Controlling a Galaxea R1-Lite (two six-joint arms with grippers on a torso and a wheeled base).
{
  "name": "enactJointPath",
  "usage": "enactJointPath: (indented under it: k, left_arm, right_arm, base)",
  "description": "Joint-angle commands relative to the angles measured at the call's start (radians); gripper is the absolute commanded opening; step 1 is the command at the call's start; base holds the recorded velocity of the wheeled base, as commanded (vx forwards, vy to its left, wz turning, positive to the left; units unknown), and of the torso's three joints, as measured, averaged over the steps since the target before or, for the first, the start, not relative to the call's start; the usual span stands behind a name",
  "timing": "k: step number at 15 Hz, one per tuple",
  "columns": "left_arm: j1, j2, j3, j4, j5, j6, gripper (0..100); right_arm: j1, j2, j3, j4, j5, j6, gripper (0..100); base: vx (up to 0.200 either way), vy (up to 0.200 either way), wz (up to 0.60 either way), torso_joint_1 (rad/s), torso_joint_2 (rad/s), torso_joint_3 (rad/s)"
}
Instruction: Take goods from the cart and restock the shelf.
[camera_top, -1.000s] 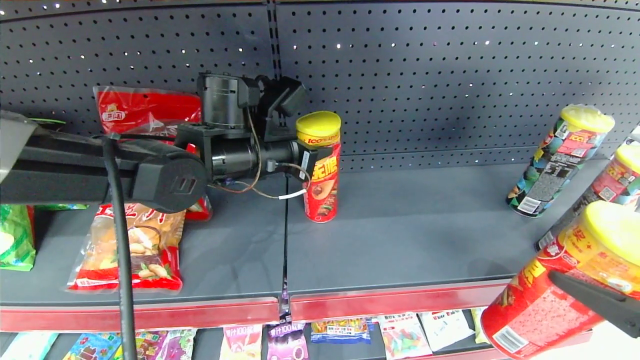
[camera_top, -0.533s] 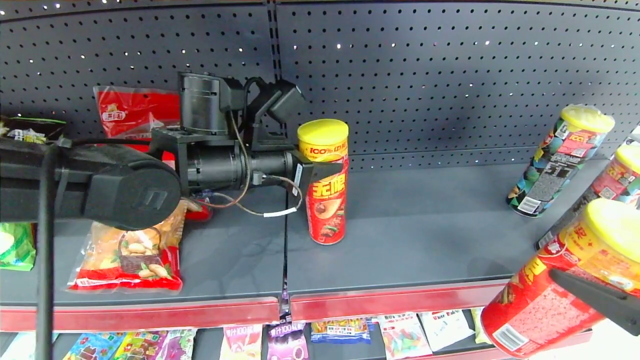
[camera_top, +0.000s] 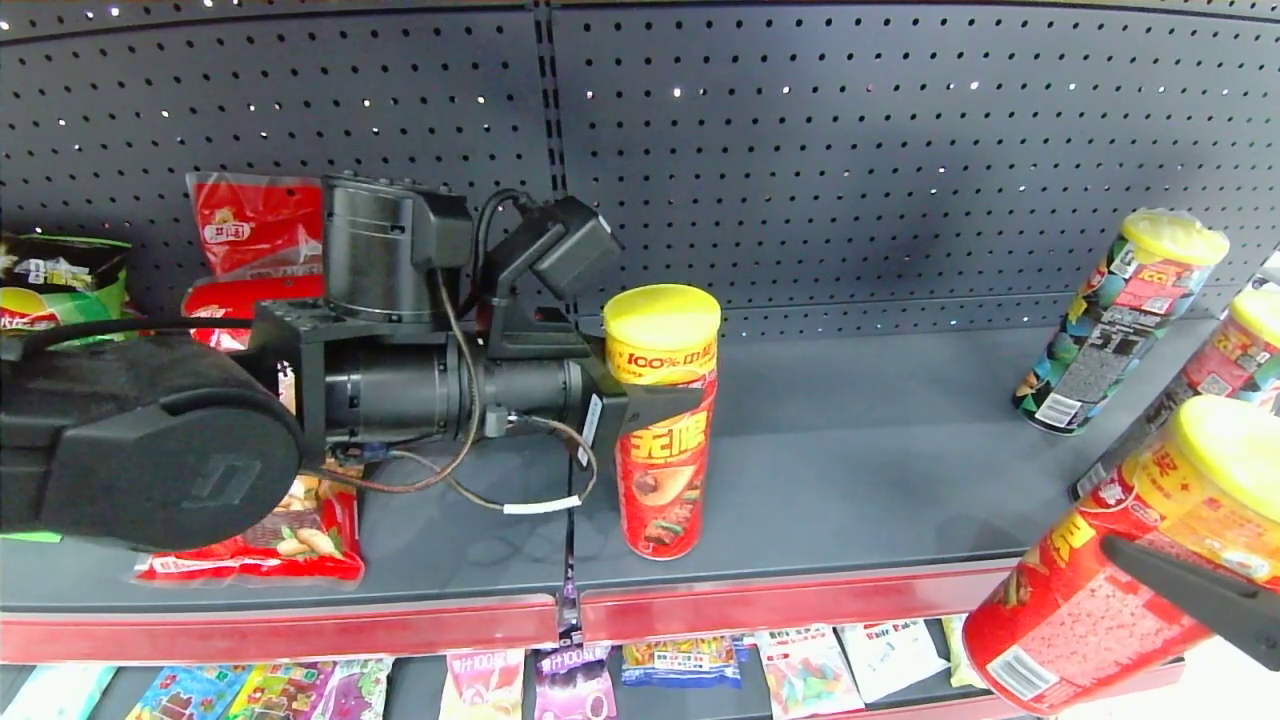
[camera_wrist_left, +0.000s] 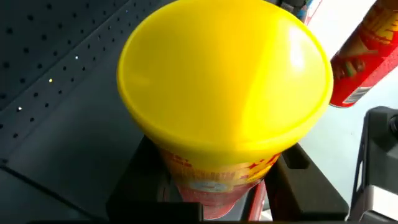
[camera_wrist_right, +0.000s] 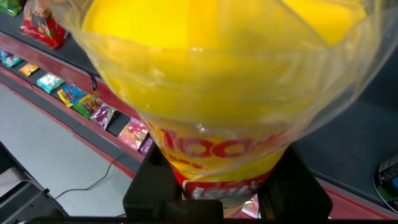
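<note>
The shelf (camera_top: 850, 470) is partly stocked, and its centre seam (camera_top: 570, 500) serves as the marker; well to the right of the seam two multicoloured cans (camera_top: 1120, 320) lean at the back; left of the seam lie a peanut bag (camera_top: 290, 530) and a red bag (camera_top: 250, 230).

The left gripper (camera_top: 665, 400) has its fingers (camera_wrist_left: 140, 180) closed round a red can (camera_top: 662, 440) with a yellow lid, upright just right of the seam and towards the front edge; whether its base touches the shelf I cannot tell; it has not been let go.

The right gripper (camera_top: 1150, 590) has its fingers (camera_wrist_right: 298, 180) clamped on a second red can (camera_top: 1090, 600), tilted, far right of the seam and out beyond the front edge.

My reading: the job is midway; one can is at the point of being set down; the other needs a spot, probably right of the seam; the cart's remaining stock cannot be judged.
</note>
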Motion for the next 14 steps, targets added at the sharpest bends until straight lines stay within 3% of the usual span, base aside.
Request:
enactJointPath:
  k: [1,6,14]
  left_arm:
    - [-0.005,-0.045,0.038,-0.001,-0.001,0.013,0]
    - [-0.022,-0.066,0.095,-0.002,-0.001,0.016,0]
    - [-0.024,-0.065,0.09,-0.002,-0.003,0.015,0]
  right_arm:
    - [0.0,-0.002,0.001,-0.001,0.001,0.0,0]
    - [0.0,-0.002,0.003,-0.001,0.001,0.0,0]
    - [0.0,-0.002,0.003,-0.001,0.001,0.0,0]
  base:
    - [0.0,0.0,0.0,0.0,0.0,0.0]
    - [0.0,0.0,0.0,0.0,0.0,0.0]
    - [0.0,0.0,0.0,0.0,0.0,0.0]
